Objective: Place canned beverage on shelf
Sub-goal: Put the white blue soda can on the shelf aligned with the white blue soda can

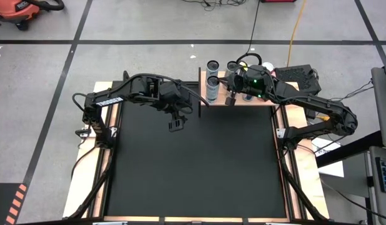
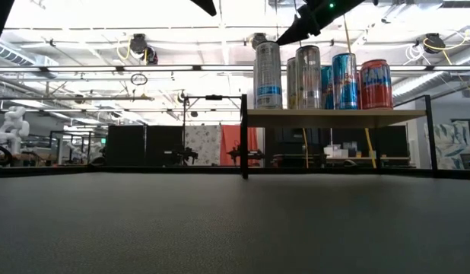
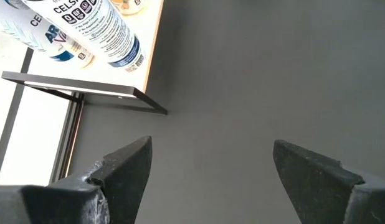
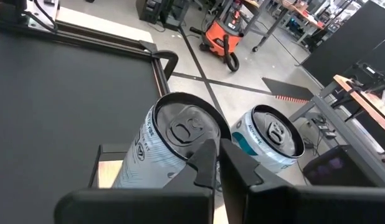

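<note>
From the high view we've got the wooden shelf sitting at the far edge of the black mat, and the cans are already up on it, bunched toward its left end. The left gripper hangs over bare mat just near-left of the shelf, fingers spread wide and holding nothing, so our guess is it's done its drop-off. The right gripper sits right over the shelf among the cans, fingers pinched together, gripping nothing we can make out.

Low view: the shelf stands on thin black legs with a row of cans on top. There's a tall silver can at the left, then more silver and blue ones, and a red can at the right end. They're all upright and packed close, so there's not much free room left up there.

Left wrist view: the open fingers frame empty mat, with the shelf corner and a white Celsius can just beyond.

Right wrist view: closed fingers hover just above two white can tops. Any sideways nudge here could tip one, so we'd say lift straight up.
</note>
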Controlling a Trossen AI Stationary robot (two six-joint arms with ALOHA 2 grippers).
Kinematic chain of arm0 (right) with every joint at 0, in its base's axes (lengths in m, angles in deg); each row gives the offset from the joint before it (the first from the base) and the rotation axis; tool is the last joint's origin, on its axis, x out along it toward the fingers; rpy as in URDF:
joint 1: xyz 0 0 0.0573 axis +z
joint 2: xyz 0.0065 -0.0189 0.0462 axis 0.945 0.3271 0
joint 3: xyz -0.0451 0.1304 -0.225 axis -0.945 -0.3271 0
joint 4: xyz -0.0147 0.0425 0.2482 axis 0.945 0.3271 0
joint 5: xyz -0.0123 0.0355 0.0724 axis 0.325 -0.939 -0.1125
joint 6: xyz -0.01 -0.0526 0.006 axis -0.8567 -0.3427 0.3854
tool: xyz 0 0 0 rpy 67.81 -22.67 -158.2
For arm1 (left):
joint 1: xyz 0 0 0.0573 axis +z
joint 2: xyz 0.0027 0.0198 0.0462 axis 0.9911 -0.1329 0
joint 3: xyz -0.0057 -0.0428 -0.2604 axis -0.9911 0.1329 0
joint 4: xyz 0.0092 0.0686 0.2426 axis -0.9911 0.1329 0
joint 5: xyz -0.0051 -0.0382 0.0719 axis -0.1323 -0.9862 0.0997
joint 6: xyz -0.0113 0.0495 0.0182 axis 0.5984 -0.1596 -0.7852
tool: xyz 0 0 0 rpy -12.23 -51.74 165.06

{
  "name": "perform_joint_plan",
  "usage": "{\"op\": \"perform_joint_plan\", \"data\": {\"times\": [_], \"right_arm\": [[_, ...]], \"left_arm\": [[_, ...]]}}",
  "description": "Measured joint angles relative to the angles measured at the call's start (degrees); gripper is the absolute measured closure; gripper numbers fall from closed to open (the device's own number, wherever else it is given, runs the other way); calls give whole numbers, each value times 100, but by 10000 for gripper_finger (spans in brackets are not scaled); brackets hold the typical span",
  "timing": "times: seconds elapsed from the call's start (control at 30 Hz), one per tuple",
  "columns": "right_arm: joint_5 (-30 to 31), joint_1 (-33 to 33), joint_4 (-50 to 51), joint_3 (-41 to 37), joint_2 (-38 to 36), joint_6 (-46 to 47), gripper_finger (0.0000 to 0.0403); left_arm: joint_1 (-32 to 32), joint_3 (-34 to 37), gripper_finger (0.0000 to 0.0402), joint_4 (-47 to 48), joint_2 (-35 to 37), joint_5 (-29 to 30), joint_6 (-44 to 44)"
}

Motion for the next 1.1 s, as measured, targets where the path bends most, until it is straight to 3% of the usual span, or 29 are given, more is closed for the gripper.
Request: {"op": "perform_joint_plan", "data": {"times": [1.1], "right_arm": [[-1,406,-5,-4,-146,444,403]], "left_arm": [[-1,0,68,0,0,0,-4]]}}
